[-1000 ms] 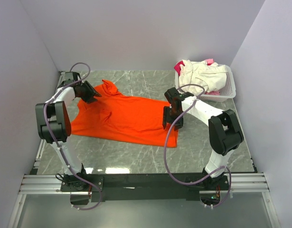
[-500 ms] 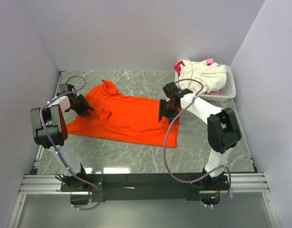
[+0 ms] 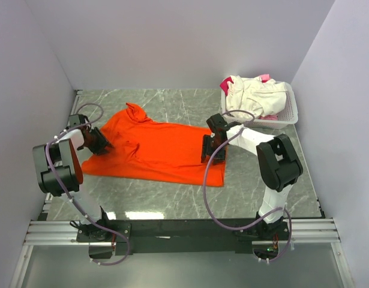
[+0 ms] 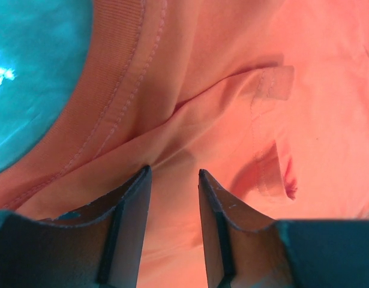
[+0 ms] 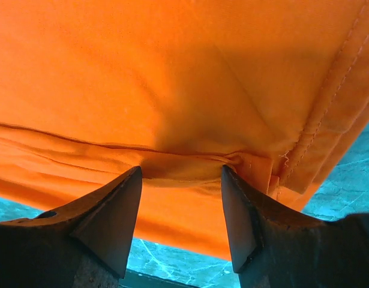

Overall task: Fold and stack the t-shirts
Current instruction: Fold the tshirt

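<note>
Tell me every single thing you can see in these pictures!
orange t-shirt: one, bright orange, spread across the middle of the table.
basket: one, white, far right corner.
cream-white cloth: one heap, in the basket.
pink cloth: small bits, pink, peeking out of the basket.
table: one, grey marble.
left arm: one, black and white, left side.
right arm: one, black and white, right side.
left hand: black, by the shirt's collar, grip unclear.
right hand: black, open around a fold near the shirt's hem.

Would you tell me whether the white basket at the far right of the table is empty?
No, the basket holds a heap of cream-white cloth with pink cloth showing at its edge.
</note>
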You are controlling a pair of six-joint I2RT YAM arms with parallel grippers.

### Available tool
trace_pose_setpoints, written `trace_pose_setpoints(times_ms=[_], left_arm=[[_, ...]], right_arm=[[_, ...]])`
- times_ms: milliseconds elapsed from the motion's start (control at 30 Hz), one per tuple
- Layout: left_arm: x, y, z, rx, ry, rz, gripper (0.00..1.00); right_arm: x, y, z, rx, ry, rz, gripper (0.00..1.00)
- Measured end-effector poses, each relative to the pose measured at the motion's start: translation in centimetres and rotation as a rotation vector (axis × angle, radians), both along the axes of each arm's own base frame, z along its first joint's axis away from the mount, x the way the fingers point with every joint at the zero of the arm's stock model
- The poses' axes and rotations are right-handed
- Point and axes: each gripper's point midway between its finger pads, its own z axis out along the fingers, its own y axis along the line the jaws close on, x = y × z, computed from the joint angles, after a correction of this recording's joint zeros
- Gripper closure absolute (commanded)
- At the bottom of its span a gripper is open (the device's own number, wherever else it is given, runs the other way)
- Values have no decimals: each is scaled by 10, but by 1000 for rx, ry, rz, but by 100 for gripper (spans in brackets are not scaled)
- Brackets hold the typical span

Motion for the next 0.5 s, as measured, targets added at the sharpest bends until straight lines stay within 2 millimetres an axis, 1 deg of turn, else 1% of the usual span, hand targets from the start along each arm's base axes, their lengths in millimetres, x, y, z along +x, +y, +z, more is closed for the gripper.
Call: trace_pose_setpoints(times_ms=[133,267,500], left_arm=[[-13,4,-1,20,16,23,58],[-30,7,-2,34,36,51,58],[-70,8,-3,53,88,112,60]], right_arm=[[-2,0,0,18,-12,-9,37],[-10,0,1,40,-10,-19,37],[-41,-5,1,71,34,-38,37]])
